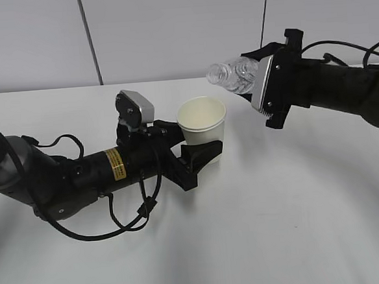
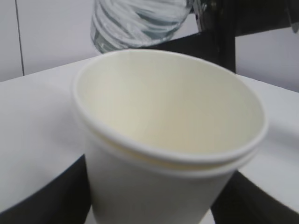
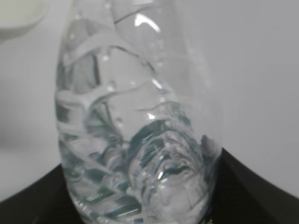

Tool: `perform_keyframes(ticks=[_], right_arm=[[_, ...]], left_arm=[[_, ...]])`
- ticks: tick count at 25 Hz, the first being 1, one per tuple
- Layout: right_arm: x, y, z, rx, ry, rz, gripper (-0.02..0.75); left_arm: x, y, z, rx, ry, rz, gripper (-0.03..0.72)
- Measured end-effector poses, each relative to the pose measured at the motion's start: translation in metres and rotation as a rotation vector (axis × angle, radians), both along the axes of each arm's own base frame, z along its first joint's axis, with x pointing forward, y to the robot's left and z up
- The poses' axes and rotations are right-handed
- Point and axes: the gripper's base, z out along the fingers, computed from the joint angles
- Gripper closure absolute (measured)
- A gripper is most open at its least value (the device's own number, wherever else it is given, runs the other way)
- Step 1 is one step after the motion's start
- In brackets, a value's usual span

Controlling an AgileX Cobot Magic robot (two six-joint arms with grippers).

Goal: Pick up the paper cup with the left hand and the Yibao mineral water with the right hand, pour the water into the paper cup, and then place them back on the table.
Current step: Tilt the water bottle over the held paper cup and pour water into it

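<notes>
Cup: the paper cup (image 1: 202, 120) sits just left of centre in the exterior view, upright, mouth open to the top; in the left wrist view (image 2: 163, 140) it fills most of the frame, and its inside looks dry and empty.
Left pincer: the left pincer (image 1: 191, 145) is pinching the cup, one black finger on each side of its lower wall; whether the cup's base touches the counter cannot be told.
Left arm: the left arm (image 1: 81, 175) stretches from the left edge toward the centre, low over the counter (image 1: 280, 226).
Bottle: the water bottle (image 1: 233, 74) is in the upper middle of the exterior view, tipped almost flat with its open neck pointing left, above and to the right of the cup's rim, not touching it.
Right pincer: the right pincer (image 1: 256, 79) is pinching the bottle around its body; in the right wrist view the clear ribbed body (image 3: 135, 140) fills the frame.
Water: no stream shows between neck and cup; how much water is in the bottle cannot be told.
Right arm: the right arm (image 1: 342, 92) enters from the upper right edge.
</notes>
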Motion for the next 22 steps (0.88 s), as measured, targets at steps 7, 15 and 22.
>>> perform_keyframes(ticks=[7, 15, 22], right_arm=[[-0.0017, -0.0002, 0.0103, -0.021, -0.036, 0.006, 0.253], [-0.0020, -0.0001, 0.0094, -0.079, -0.060, 0.023, 0.254], [-0.0019, -0.0002, 0.0091, -0.140, -0.094, 0.038, 0.254]], left_arm=[[0.0000, 0.0000, 0.0000, 0.000, 0.000, 0.000, 0.237], [0.0000, 0.0000, 0.0000, 0.000, 0.000, 0.000, 0.237], [0.0000, 0.0000, 0.0000, 0.000, 0.000, 0.000, 0.237]])
